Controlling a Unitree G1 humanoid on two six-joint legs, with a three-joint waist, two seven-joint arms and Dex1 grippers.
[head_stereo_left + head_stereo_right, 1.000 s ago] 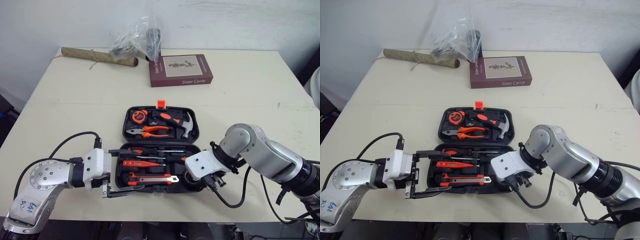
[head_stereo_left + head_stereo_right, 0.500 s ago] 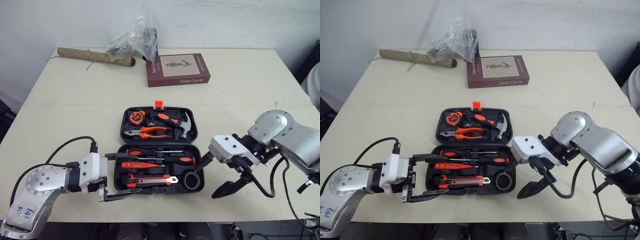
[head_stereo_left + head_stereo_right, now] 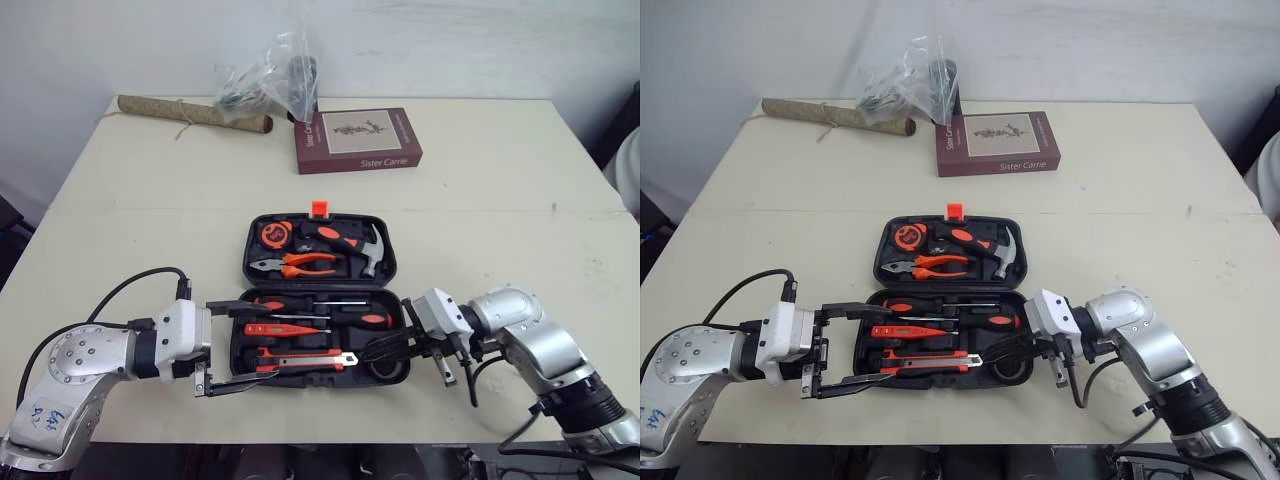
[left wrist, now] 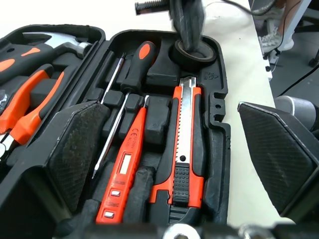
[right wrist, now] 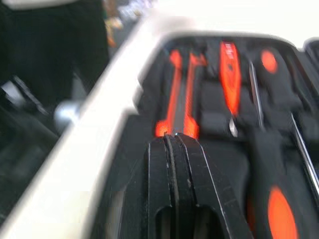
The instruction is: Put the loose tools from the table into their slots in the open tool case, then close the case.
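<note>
My right claw (image 3: 372,349), fingers pressed together, is above the tape roll (image 4: 207,56) at the right end of the tool case (image 3: 249,240). My left claw (image 3: 275,341), spread, straddles the case's left edge, so both block the lid. A book (image 3: 360,140) lies beyond the case.

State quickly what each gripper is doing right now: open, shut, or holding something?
Left gripper: open, holding nothing, a finger on each side of the tool case edge.
Right gripper: shut, tips at the tape roll.
</note>
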